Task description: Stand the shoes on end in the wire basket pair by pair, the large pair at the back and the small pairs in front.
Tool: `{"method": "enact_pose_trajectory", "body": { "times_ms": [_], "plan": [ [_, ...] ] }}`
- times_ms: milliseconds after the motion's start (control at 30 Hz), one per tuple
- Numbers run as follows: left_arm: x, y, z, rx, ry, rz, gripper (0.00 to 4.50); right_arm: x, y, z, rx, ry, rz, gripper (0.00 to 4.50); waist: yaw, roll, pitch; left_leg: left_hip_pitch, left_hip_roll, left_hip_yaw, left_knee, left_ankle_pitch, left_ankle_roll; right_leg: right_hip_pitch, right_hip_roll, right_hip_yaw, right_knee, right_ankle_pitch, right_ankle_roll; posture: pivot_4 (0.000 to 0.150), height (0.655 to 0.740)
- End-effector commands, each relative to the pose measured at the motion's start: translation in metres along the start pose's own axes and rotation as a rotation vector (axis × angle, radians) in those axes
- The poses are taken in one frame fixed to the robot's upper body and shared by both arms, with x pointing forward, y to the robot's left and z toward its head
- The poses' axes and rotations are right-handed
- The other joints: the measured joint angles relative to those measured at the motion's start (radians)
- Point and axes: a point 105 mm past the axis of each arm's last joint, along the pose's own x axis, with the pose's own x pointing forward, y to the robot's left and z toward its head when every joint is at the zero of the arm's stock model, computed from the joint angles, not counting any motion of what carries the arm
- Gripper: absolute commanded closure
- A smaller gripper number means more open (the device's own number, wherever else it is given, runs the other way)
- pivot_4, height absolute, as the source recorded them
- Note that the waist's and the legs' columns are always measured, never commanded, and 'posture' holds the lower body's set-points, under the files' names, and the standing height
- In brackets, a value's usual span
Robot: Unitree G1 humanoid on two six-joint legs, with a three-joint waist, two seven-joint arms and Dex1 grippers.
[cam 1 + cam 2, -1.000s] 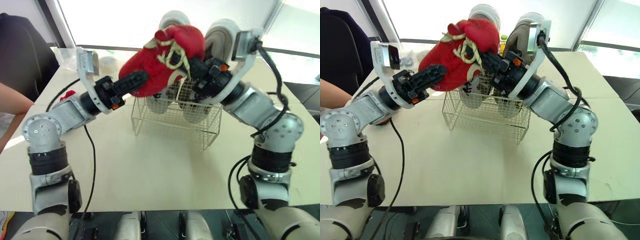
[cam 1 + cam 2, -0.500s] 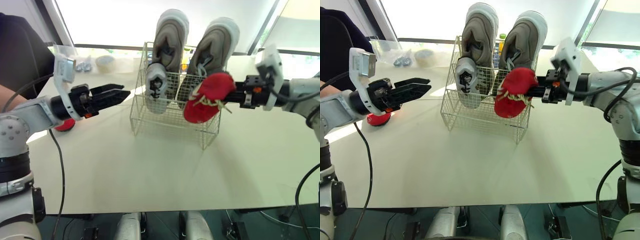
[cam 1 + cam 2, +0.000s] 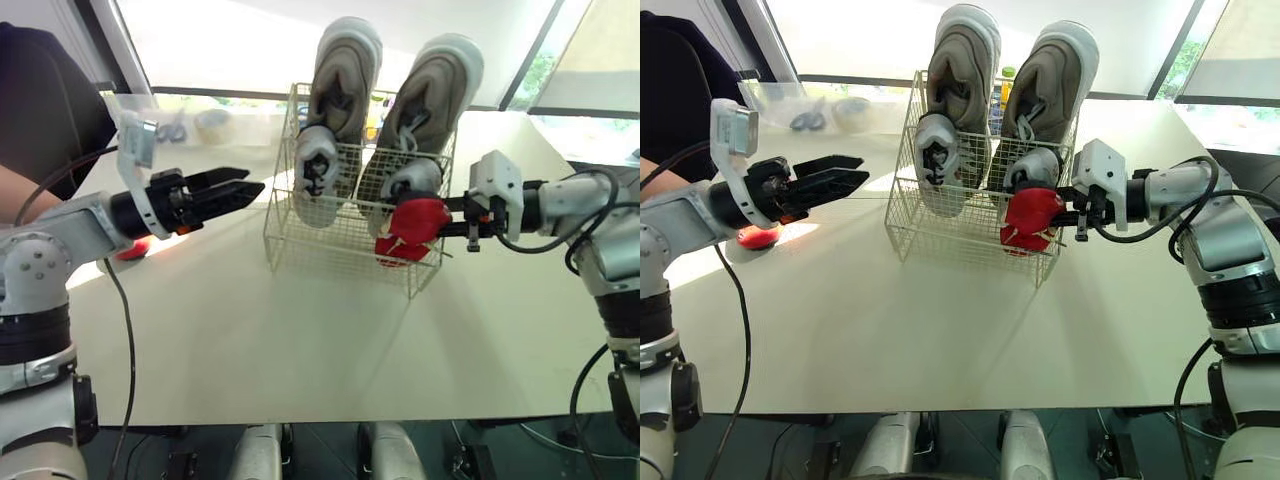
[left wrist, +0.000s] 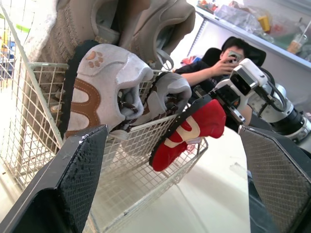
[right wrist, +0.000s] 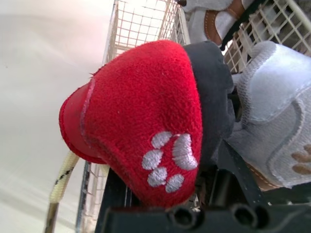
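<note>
With the large pair (image 3: 962, 60) and grey small pair (image 3: 937, 160) standing in the wire basket (image 3: 940, 235), the right claw (image 3: 1060, 213) clamps one red shoe (image 3: 1030, 215) at its front corner, while the other red shoe (image 3: 758, 237) waits on the tabletop (image 3: 940, 320), the left claw (image 3: 845, 175) wide and empty.

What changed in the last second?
The red shoe, a second ago high over the wire basket between both pincers, came down to the basket's front right corner in the right pincer. The left pincer let go and drew back left, open. The grey shoes in the basket and the other red shoe on the table stayed put.
</note>
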Motion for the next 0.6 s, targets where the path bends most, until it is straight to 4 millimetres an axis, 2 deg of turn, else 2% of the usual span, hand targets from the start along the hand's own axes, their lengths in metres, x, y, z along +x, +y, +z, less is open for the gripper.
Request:
{"method": "enact_pose_trajectory", "body": {
  "times_ms": [33,200,367,433,500,600],
  "plan": [
    [0.002,-0.005,0.009,0.054,-0.019,-0.019,0.07,-0.008,-0.014,-0.006,-0.015,0.046,-0.05,3.91,0.001,0.0,0.0,0.0,0.0,0.0,0.0,0.0,0.0,0.0,0.0,0.0,0.0,0.0,0.0,0.15,0.74],
    [0.001,-0.002,0.01,0.068,-0.02,-0.006,0.07,-0.007,-0.012,-0.005,0.037,0.026,-0.011,3.91,0.0,0.0,0.0,0.0,0.0,-0.001,0.0,0.0,-0.001,0.0,0.0,0.0,0.001,0.0,0.0,0.15,0.74],
    [0.003,-0.003,0.009,0.073,-0.026,-0.006,0.07,-0.006,0.002,0.0,0.141,-0.015,0.068,3.91,0.001,0.0,0.0,0.001,0.0,-0.001,0.0,0.0,-0.001,0.0,0.0,0.0,0.001,0.0,0.0,0.15,0.74],
    [0.004,-0.003,0.008,0.075,-0.027,-0.005,0.0,-0.008,0.003,0.0,0.148,-0.007,0.067,2.9,0.001,0.0,0.0,0.001,0.0,-0.001,0.0,0.001,0.0,0.0,0.0,0.0,0.001,0.0,0.0,0.15,0.74],
    [0.005,-0.003,0.008,0.076,-0.028,-0.007,0.0,-0.011,0.001,0.0,0.136,0.003,0.044,2.09,0.001,0.0,0.0,0.001,0.0,-0.001,-0.001,0.002,0.001,0.0,0.0,-0.001,0.001,0.0,0.0,0.15,0.74],
    [0.005,-0.004,0.008,0.078,-0.031,-0.006,0.0,-0.022,-0.001,0.009,0.113,-0.004,0.006,0.53,0.0,0.0,0.0,0.001,0.0,-0.001,-0.001,0.002,0.001,0.0,0.0,0.0,0.001,0.0,0.0,0.15,0.74]
  ]
}}
